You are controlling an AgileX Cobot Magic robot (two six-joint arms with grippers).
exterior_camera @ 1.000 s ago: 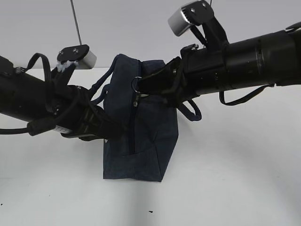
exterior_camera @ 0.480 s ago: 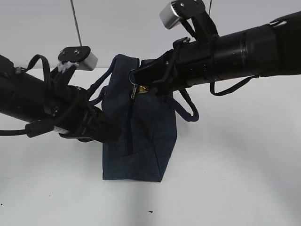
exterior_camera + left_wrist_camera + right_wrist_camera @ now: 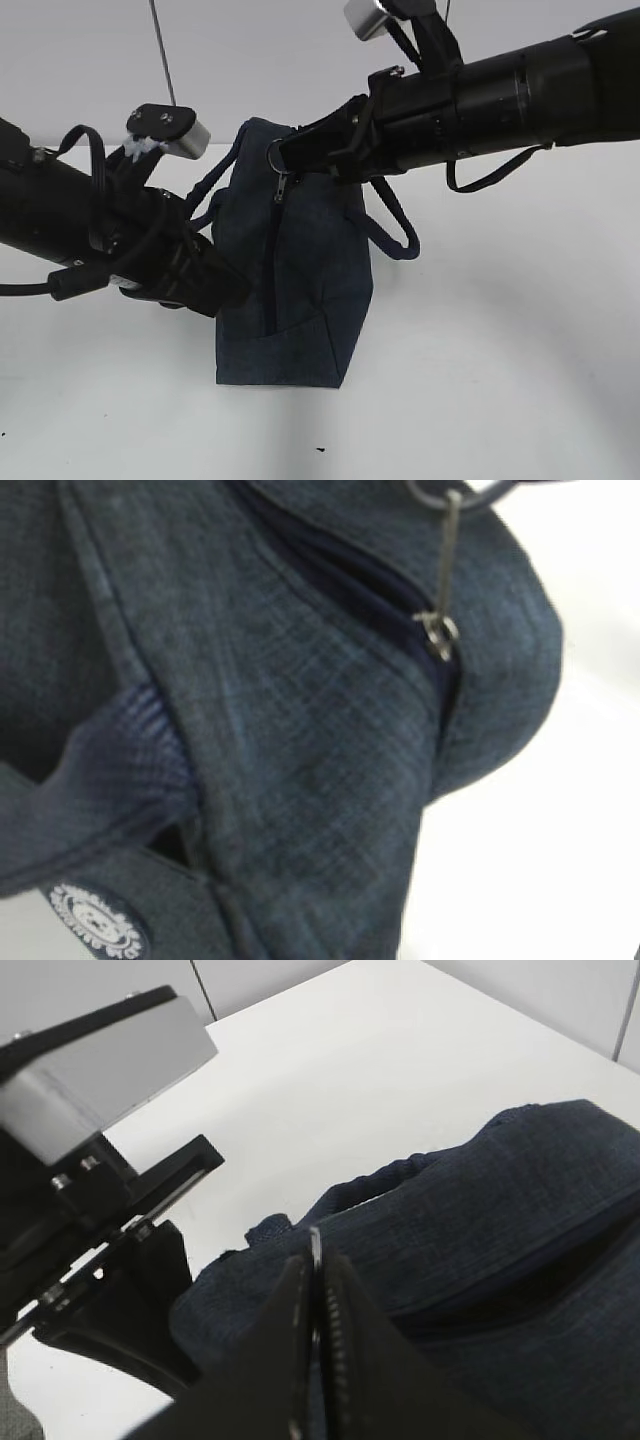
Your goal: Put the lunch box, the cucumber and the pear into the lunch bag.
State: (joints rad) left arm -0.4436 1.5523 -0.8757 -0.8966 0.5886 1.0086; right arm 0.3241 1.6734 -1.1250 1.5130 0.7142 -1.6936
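The right gripper (image 3: 285,155) has drawn the ring pull (image 3: 275,153) higher, fingers pinching it. The left gripper (image 3: 225,290) presses into the lunch bag (image 3: 300,300); whether its fingers are open or shut cannot be told.

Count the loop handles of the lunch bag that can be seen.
2. One handle hangs at the lunch bag's right, below the right arm; another handle shows at its left, partly hidden.

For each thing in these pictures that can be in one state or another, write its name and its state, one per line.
lunch bag: standing upright on the table, bulging
zipper: slider near the top of the bag, track below it closed
ring pull: pinched by the right hand, pulled taut
right hand: shut on the ring pull
left hand: pressed against the bag's side; open or shut cannot be told
loop handle: hanging loose below the right arm
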